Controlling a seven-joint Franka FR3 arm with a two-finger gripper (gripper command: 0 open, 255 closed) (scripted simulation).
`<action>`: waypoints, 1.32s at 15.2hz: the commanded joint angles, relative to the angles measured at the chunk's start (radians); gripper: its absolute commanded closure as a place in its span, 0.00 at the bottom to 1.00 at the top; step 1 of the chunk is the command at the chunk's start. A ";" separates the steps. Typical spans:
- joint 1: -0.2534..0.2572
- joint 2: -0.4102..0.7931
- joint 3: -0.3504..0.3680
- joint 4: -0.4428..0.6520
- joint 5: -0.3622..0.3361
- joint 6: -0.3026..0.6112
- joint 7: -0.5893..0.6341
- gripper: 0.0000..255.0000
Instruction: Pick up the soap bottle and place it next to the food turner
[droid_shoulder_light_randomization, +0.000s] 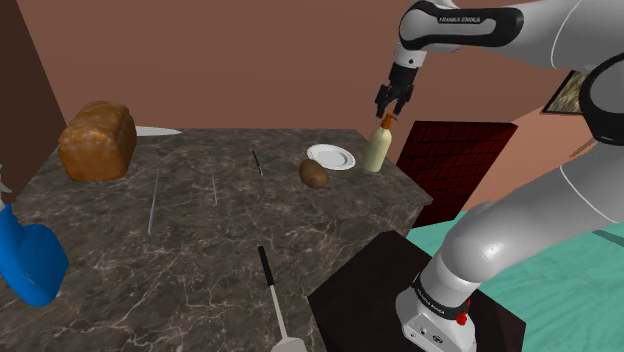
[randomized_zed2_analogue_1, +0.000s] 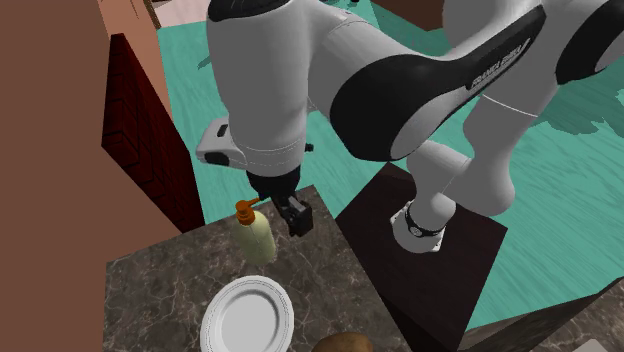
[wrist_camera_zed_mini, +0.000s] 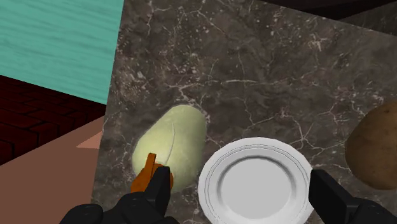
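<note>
At the counter's (droid_shoulder_light_randomization: 200, 230) near edge lies the food turner (droid_shoulder_light_randomization: 275, 300), well apart from the soap bottle (droid_shoulder_light_randomization: 376, 148). The bottle stands upright at the far corner on the shoulder view's right, just beside a white plate (droid_shoulder_light_randomization: 331, 157) and a potato (droid_shoulder_light_randomization: 314, 173). Above it the gripper (droid_shoulder_light_randomization: 392, 106) hangs wide open, off-centre, one finger (wrist_camera_zed_mini: 158, 188) over the orange pump (wrist_camera_zed_mini: 144, 173). Descending so, it would likely strike the pump and tip the bottle off the edge.

FRANKA EMIKA printed on white arm (droid_shoulder_light_randomization: 470, 22), upper link
</note>
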 joint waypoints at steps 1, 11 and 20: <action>-0.005 0.069 -0.041 0.061 0.015 0.004 -0.051 0.00; -0.027 0.227 -0.126 0.131 0.069 0.072 -0.165 0.00; -0.028 0.229 -0.128 0.098 0.069 0.106 -0.165 0.00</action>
